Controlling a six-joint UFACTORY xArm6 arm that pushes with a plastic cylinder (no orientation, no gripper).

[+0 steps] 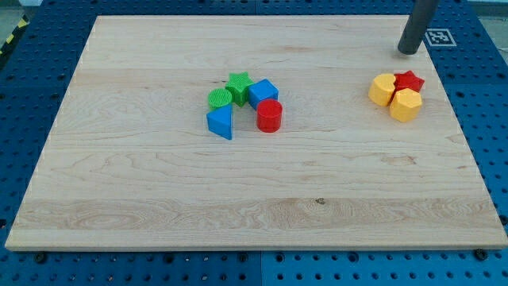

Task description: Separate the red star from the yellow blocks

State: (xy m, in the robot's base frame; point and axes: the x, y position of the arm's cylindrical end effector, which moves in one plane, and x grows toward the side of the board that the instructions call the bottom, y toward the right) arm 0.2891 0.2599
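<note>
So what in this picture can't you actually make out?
- My tip: it sits just beyond the red star, apart from it; the rod's upper part is cut off by the view's top edge.
- Red star: its lower points are hidden behind the two yellow blocks.
- Green star: partly hidden by the green cylinder.

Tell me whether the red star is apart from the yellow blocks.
Not apart: the red star touches both yellow blocks. My tip stands just beyond them.
</note>
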